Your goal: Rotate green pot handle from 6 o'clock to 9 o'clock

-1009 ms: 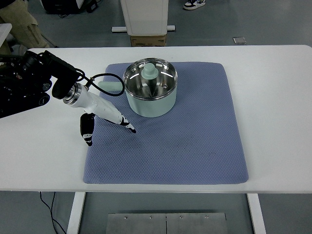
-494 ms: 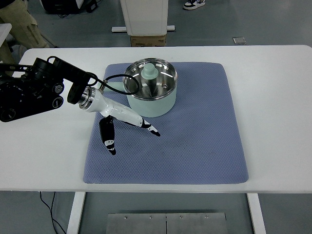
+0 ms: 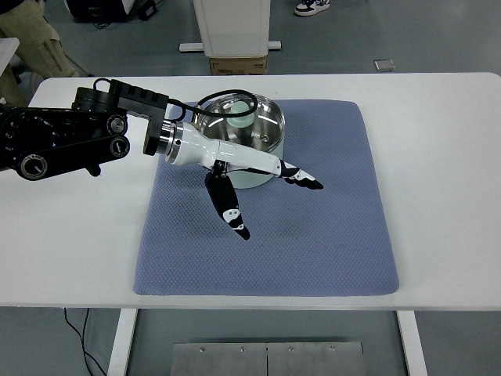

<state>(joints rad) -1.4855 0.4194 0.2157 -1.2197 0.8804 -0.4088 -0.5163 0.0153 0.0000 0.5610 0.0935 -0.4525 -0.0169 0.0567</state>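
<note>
Reaching across the pot (image 3: 249, 149) from the left, the left hand (image 3: 243, 172) has its fingers (image 3: 227, 207) spread and holds nothing. The pot sits at the mat's (image 3: 329, 235) far edge, partly covered by the arm; its handle is hidden, so I cannot tell where it points. The risk, as I judge it: the arm, passing so close, could nudge the pot off position.
</note>
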